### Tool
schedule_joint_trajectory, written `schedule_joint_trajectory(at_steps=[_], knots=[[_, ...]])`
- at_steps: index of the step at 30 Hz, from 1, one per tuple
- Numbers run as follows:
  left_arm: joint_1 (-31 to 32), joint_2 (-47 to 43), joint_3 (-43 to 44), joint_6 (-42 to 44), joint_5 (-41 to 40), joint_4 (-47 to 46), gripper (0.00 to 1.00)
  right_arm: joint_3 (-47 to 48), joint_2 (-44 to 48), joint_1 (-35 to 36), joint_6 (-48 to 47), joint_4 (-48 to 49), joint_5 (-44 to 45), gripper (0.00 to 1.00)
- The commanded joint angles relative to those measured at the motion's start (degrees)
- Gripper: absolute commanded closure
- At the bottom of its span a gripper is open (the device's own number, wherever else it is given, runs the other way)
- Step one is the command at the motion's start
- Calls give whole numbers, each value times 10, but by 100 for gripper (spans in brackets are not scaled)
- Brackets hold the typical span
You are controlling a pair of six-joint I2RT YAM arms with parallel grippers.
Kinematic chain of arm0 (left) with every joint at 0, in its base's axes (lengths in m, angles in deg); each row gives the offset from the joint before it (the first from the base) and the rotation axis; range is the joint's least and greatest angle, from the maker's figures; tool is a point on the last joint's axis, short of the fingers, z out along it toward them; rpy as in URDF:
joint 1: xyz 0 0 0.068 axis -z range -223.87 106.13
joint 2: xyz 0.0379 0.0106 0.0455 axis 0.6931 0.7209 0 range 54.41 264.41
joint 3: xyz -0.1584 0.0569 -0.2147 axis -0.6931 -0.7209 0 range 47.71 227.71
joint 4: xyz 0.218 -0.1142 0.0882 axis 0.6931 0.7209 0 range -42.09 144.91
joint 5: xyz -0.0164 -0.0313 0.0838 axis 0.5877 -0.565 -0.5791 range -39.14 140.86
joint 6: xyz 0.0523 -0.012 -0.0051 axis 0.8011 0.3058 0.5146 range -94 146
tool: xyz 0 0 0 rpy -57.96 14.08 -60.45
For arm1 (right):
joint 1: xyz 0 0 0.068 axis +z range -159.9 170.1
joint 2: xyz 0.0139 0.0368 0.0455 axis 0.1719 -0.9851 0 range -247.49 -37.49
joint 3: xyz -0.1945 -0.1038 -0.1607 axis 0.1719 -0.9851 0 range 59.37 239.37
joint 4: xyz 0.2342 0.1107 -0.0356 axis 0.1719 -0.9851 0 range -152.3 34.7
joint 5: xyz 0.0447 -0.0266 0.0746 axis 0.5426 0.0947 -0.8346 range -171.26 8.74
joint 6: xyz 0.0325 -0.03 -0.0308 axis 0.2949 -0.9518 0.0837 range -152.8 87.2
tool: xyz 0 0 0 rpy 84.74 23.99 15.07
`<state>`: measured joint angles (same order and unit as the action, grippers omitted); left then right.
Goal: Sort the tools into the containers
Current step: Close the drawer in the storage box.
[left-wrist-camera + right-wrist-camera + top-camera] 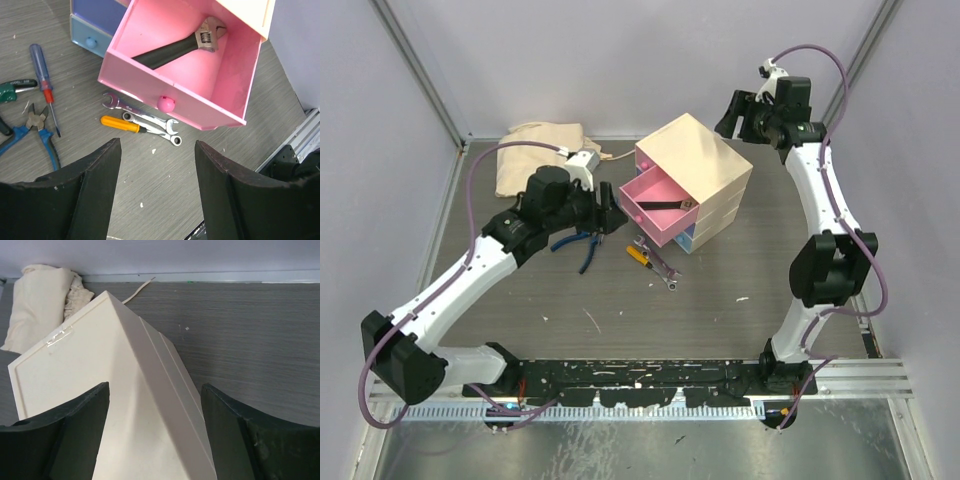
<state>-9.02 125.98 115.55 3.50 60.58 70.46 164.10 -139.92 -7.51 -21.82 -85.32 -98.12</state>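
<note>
Pink drawer stands open from cream chest, adjustable wrench sorted inside. Pliers, orange screwdriver and spanners lie on table nearby.
Left wrist: left gripper jaws spread, empty, above spanners, near drawer front.
Right wrist: right gripper jaws spread, empty, over chest top, out of way.

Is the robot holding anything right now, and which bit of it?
Nothing. The left gripper hangs open above the table, the right gripper open above the cream chest.
</note>
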Motion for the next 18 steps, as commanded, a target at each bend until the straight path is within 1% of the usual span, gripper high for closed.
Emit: schedule_joint_trajectory(at_steps=[1, 5, 7, 8, 15, 18], knots=[[12, 5, -8, 8, 16, -80, 39, 80, -36, -17, -17, 17, -132, 22], [24, 8, -25, 19, 10, -108, 39, 115, -71, -20, -19, -3, -169, 25], [28, 8, -31, 20, 12, -122, 39, 112, -74, -20, -16, -3, -186, 26], [30, 25, -33, 20, 12, -125, 39, 107, -74, -20, -14, -3, -192, 26], [35, 53, -32, 30, 0, -149, 40, 72, -63, -20, -18, -3, -206, 27], [35, 64, -32, 39, -2, -158, 42, 67, -63, -20, -18, -4, -220, 27]])
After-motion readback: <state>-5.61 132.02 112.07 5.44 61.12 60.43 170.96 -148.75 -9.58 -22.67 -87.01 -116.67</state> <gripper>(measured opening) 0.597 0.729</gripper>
